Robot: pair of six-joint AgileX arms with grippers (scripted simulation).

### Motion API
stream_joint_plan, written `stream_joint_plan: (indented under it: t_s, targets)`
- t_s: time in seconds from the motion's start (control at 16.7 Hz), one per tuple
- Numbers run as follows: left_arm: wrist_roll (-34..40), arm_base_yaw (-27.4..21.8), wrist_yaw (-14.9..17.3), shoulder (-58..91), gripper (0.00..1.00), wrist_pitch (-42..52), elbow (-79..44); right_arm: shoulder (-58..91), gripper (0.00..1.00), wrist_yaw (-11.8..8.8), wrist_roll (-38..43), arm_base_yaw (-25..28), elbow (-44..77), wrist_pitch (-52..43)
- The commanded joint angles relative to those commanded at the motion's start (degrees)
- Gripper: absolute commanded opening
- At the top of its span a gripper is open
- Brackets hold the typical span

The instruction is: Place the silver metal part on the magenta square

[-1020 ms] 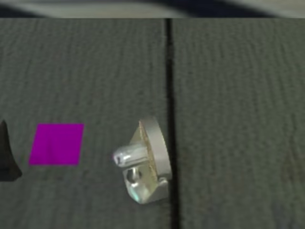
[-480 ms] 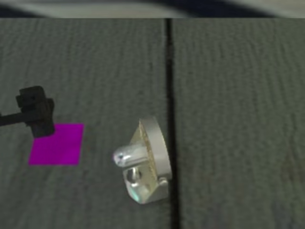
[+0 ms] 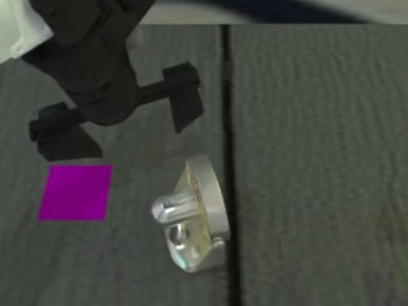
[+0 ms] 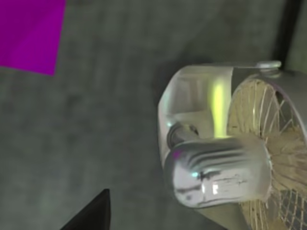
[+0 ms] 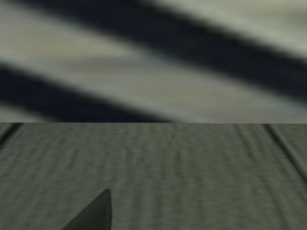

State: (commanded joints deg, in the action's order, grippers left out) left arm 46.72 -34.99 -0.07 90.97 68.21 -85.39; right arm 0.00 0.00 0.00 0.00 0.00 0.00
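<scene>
The silver metal part [image 3: 191, 213] lies on its side just left of the table's dark seam, its rounded peg pointing left towards the magenta square [image 3: 75, 192]. The two are apart. My left gripper [image 3: 125, 132] hovers above the table behind both, open wide, with nothing between its fingers. In the left wrist view the silver metal part [image 4: 225, 158] takes up about the right half of the frame, the magenta square [image 4: 29, 33] shows at a corner, and one dark fingertip [image 4: 93, 215] is visible. The right arm is out of the top view; its wrist view shows one fingertip [image 5: 96, 211] over bare table.
A dark seam [image 3: 226, 159] runs front to back across the grey table, right beside the part. The table's far edge [image 3: 287, 24] lies along the top of the view.
My left gripper has swept in from the left edge, moving back and rightward and rising, and now looms large behind the square. The part and the square have not moved.
</scene>
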Motion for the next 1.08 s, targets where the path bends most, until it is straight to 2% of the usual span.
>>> stream_joint_plan:
  t_s: [0.24, 0.48, 0.9, 1.08]
  targets:
    - [8.6, -6.0, 0.0, 16.3, 1.0, 11.5, -16.1, 0.0, 1.0, 0.0, 0.0, 0.0, 0.0, 0.0]
    - [13.3, -9.0, 0.1, 23.6, 1.0, 17.1, -24.7, 0.0, 1.0, 0.0, 0.0, 0.0, 0.0, 0.0]
    - [13.7, -9.1, 0.1, 24.0, 1.0, 17.2, -25.2, 0.0, 1.0, 0.0, 0.0, 0.0, 0.0, 0.0]
    - [13.5, -9.1, 0.1, 23.8, 1.0, 13.8, -21.4, 0.0, 1.0, 0.0, 0.0, 0.0, 0.0, 0.0]
